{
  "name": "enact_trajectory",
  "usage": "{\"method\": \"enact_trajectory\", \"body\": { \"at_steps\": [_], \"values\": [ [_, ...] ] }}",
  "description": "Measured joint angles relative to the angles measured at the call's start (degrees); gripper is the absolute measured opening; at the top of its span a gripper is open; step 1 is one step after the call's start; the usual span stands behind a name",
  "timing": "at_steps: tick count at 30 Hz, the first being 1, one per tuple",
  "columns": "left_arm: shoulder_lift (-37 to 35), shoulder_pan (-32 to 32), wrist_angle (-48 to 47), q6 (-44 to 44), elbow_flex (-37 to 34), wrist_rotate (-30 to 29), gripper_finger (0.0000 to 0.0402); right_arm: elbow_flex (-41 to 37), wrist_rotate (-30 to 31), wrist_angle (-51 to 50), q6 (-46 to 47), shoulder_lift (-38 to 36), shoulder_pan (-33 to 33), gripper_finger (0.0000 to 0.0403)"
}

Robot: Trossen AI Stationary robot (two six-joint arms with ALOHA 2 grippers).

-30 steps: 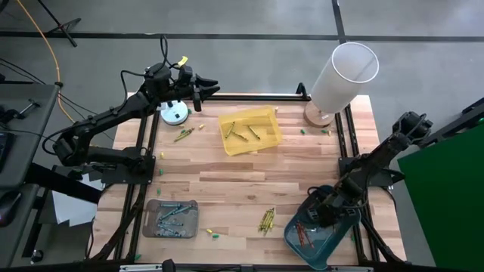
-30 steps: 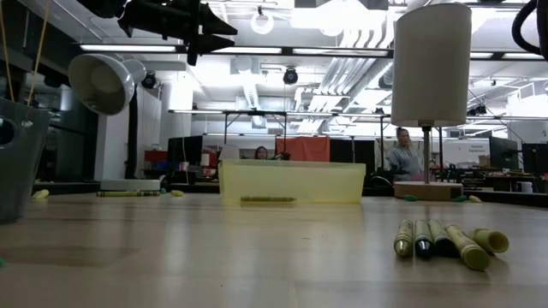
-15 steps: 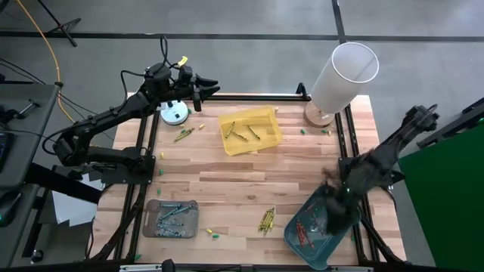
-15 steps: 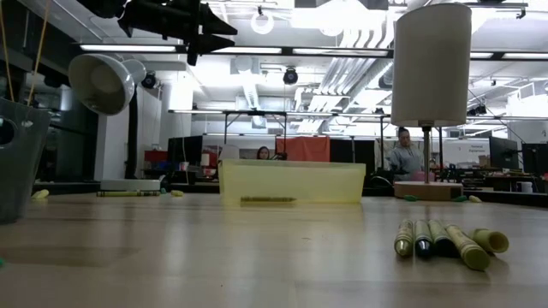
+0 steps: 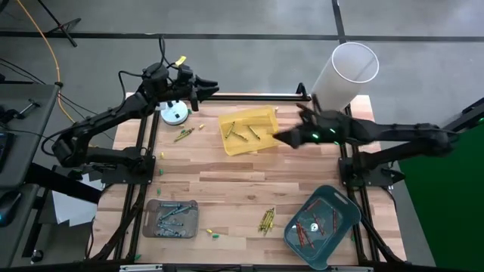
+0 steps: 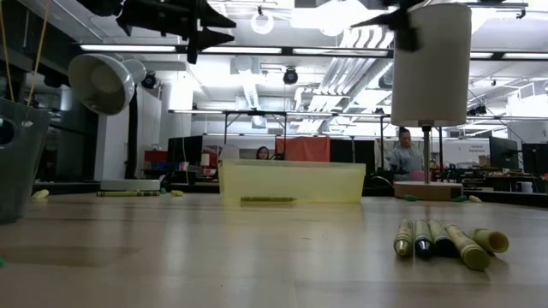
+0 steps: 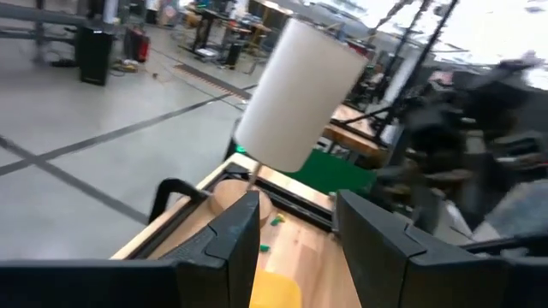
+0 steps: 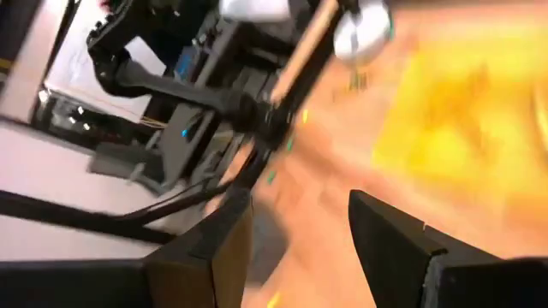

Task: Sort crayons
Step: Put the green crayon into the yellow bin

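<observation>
A cluster of crayons (image 5: 266, 221) lay at the near edge of the table (image 5: 227, 181), just beside the teal tray (image 5: 344, 214), where red ones were already gathered; blue ones sat in the grey tray (image 5: 193, 205), olive ones in the yellow tray (image 5: 271, 115). More strays were scattered near the yellow tray and by the lamp (image 5: 344, 72). The step in hand was judged to be a draw back up from the teal tray. For the next reach to be done well, one stick would have to be singled out, the fingers lined up across its width, and the descent slowed well above the wood, since such thin sticks roll easily. The right gripper (image 5: 281, 138) was stretched far out over the table, level and high, just beside the yellow tray's right edge; its fingers (image 8: 390, 239) were spread apart with nothing held. Farther back, the left gripper (image 5: 206, 92) was parked high over the far left edge, fingers (image 7: 231, 235) parted and empty too.
</observation>
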Motion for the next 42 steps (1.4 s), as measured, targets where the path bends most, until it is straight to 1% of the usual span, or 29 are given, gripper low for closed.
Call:
{"method": "enact_trajectory", "body": {
  "at_steps": [3,7,10,13,17,20,23,26,29,32,34,36,38,42],
  "values": [
    [-0.51,-0.30,0.03,-0.60,0.00,2.15,0.0143,0.00,-5.36,10.96,-11.89,6.76,-6.00,0.0184],
    [-0.69,-1.27,-0.05,-2.32,0.00,2.45,0.0143,0.00,-13.39,23.69,-20.88,14.57,-11.21,0.0184],
    [-0.79,-2.45,0.00,-2.43,0.00,2.47,0.0143,0.00,-19.80,27.37,-23.37,18.61,-13.75,0.0184],
    [-0.79,-3.86,-0.08,-2.43,0.00,2.46,0.0143,0.37,-24.80,27.33,-25.77,21.18,-15.14,0.0184],
    [-0.83,-6.49,-0.81,-4.39,0.00,2.23,0.0143,0.81,-27.77,27.85,-31.99,22.85,-15.42,0.0184],
    [-1.45,-9.27,-4.31,-5.28,0.00,0.13,0.0143,0.83,-27.84,27.71,-35.92,23.36,-15.46,0.0184],
    [-2.72,-12.93,-12.79,-3.52,0.00,-4.62,0.0143,0.83,-27.66,27.41,-37.39,23.36,-15.59,0.0184],
    [-4.17,-17.07,-27.15,-0.49,0.02,-12.10,0.0143,0.83,-27.37,27.52,-36.99,23.36,-15.59,0.0184],
    [-4.04,-20.98,-44.02,-1.16,0.02,-22.35,0.0143,0.83,-26.92,27.55,-34.72,23.36,-15.59,0.0184],
    [-1.76,-23.63,-58.43,-5.63,-0.06,-31.79,0.0143,0.83,-22.41,27.86,-31.15,23.36,-15.52,0.0184],
    [0.22,-24.15,-64.61,-8.60,-0.76,-35.55,0.0143,0.85,-18.61,28.70,-28.32,23.34,-15.55,0.0184],
    [2.26,-23.71,-66.17,-9.35,-2.60,-36.85,0.0143,0.87,-14.45,29.50,-25.53,23.34,-15.55,0.0184],
    [3.90,-22.76,-64.82,-7.92,-5.36,-36.79,0.0143,0.87,-11.21,30.33,-22.68,23.34,-15.55,0.0184],
    [7.90,-19.94,-59.93,-4.03,-10.06,-36.03,0.0143,0.87,-8.08,32.45,-18.74,23.31,-15.52,0.0184]
  ]
}}
